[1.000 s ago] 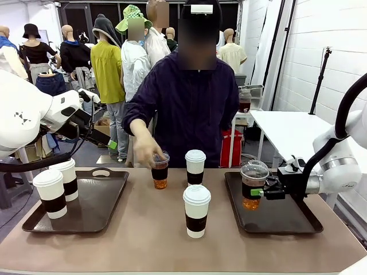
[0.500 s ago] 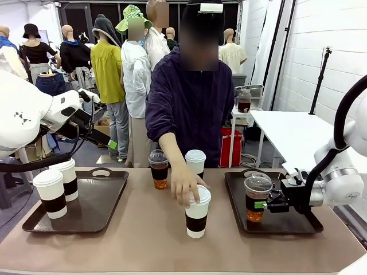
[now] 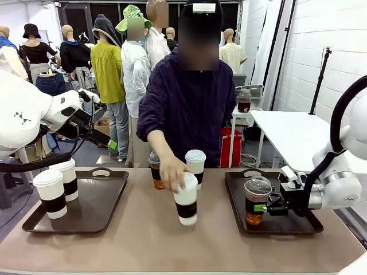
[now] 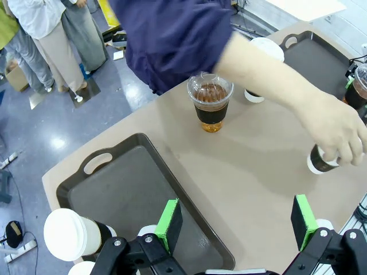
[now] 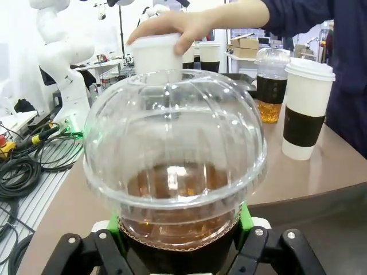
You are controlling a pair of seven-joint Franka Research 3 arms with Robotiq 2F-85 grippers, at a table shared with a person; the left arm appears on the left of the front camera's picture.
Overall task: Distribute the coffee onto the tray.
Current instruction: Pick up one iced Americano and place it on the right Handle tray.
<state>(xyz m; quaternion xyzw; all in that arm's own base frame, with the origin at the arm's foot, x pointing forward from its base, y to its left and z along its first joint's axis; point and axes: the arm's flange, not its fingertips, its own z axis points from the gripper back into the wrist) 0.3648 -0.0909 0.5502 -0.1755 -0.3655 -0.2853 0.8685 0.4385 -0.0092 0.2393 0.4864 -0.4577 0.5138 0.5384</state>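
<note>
2 dark trays lie on the desk [image 3: 143,240]. I take the right tray [image 3: 289,224] as my landmark, and the left tray [image 3: 97,200] is well apart from it, with 2 white cups [image 3: 49,195] on it. Between the trays, the person's hand [image 3: 172,171] grips a third white cup [image 3: 186,206], which is slightly tilted. A fourth white cup [image 3: 195,163] and a clear cup [image 3: 153,167] stand just behind.

My right gripper [image 3: 259,207] is closed around a dome-lidded cup [image 3: 255,192] low over the right tray; I cannot tell whether its base touches. My left gripper [image 4: 235,220] hangs wide open and empty, far from the right tray.

If I release before the base sits flat, the drink could tip. Squeezing harder could pop the dome.
</note>
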